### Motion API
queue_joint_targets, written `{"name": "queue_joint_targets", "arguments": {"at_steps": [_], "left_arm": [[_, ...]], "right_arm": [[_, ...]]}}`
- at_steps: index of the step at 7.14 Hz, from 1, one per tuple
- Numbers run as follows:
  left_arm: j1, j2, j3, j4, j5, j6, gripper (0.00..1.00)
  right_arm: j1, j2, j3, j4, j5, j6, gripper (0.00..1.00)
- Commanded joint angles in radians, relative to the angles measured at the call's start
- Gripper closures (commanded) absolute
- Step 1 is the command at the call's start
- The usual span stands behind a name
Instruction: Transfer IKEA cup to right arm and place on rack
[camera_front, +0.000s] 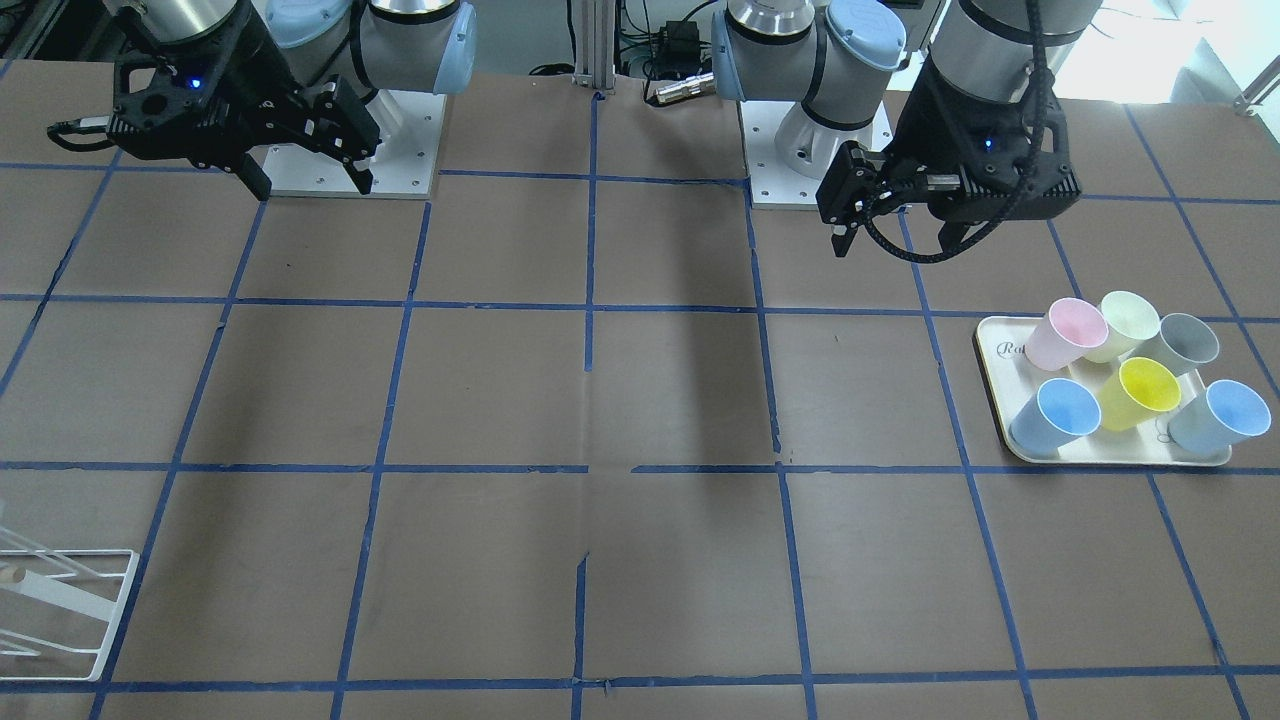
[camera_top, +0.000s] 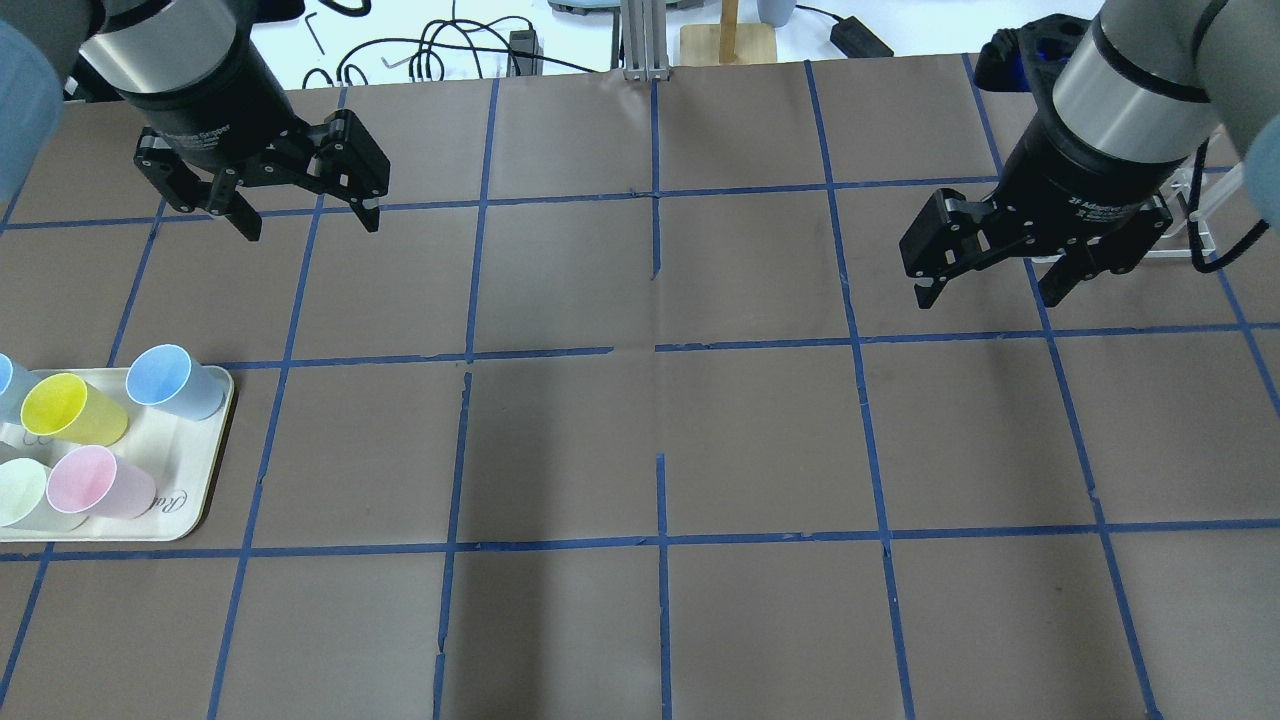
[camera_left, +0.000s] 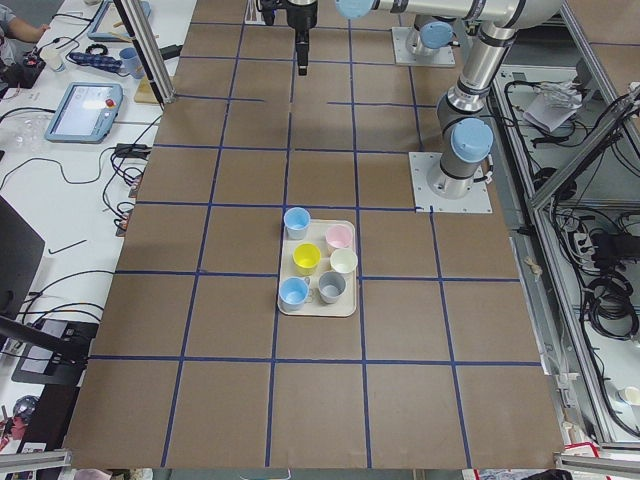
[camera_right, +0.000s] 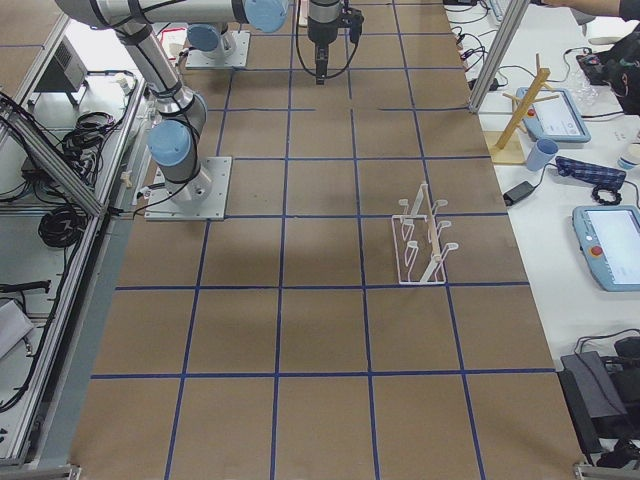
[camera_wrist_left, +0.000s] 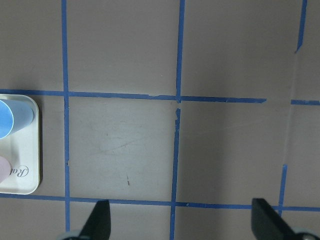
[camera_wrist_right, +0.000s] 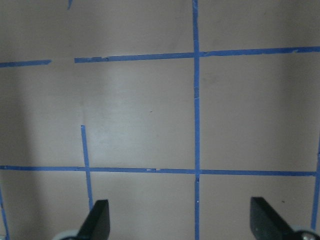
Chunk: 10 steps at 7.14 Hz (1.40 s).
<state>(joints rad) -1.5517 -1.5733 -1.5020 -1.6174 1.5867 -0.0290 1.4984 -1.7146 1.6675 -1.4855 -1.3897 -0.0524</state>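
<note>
With left gripper (camera_top: 310, 222) and right gripper (camera_top: 990, 292) both spread wide and empty, I'm at the first step: bring the left down over the IKEA cup (camera_front: 1218, 420) (the paler blue, at a corner of the tray (camera_front: 1130, 452)).

A brown paper-covered surface (camera_wrist_left: 125, 150) gridded with blue tape lines (camera_wrist_left: 175, 150) fills the frame. At the left edge, a sky-blue plastic cup (camera_wrist_left: 12, 119) sits on a cream rounded tray (camera_wrist_left: 27, 175). Along the bottom, the left gripper (camera_wrist_left: 182, 222) shows two black fingertips (camera_wrist_left: 100, 222) spread wide.
</note>
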Motion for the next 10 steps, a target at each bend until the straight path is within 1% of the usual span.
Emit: {"name": "queue_joint_targets", "arguments": {"at_steps": [1,2,3,4,5,6,7,8,9,10], "left_arm": [[0.065,-0.001,-0.001,0.025,-0.004,0.118,0.00],[0.182,0.002,0.000,0.015,-0.029,0.180,0.00],[0.287,0.003,0.000,0.001,-0.092,0.216,0.00],[0.386,-0.016,0.003,-0.002,-0.100,0.300,0.00],[0.479,-0.034,0.000,-0.004,-0.096,0.390,0.00],[0.563,-0.060,0.000,0.011,-0.067,0.496,0.00],[0.631,-0.100,-0.001,0.028,-0.027,0.624,0.00],[0.706,-0.156,0.015,0.072,-0.027,0.729,0.00],[0.775,-0.225,0.020,0.170,-0.028,0.839,0.00],[0.836,-0.300,0.028,0.238,-0.039,0.939,0.00]], "right_arm": [[-0.027,0.007,0.003,-0.002,0.212,-0.001,0.00],[-0.061,0.007,0.003,0.002,0.301,0.000,0.00],[-0.085,0.009,0.006,0.007,0.387,0.000,0.00],[-0.101,0.012,0.009,0.008,0.531,0.012,0.00],[-0.101,0.029,0.009,0.008,0.663,0.013,0.00],[-0.101,0.047,0.009,0.008,0.819,0.013,0.00],[-0.093,0.064,0.011,0.011,0.947,0.014,0.00],[-0.093,0.066,0.035,0.027,1.037,0.010,0.00],[-0.092,0.058,0.117,0.007,1.117,-0.030,0.00],[-0.092,0.052,0.183,-0.004,1.173,-0.073,0.00]]}}
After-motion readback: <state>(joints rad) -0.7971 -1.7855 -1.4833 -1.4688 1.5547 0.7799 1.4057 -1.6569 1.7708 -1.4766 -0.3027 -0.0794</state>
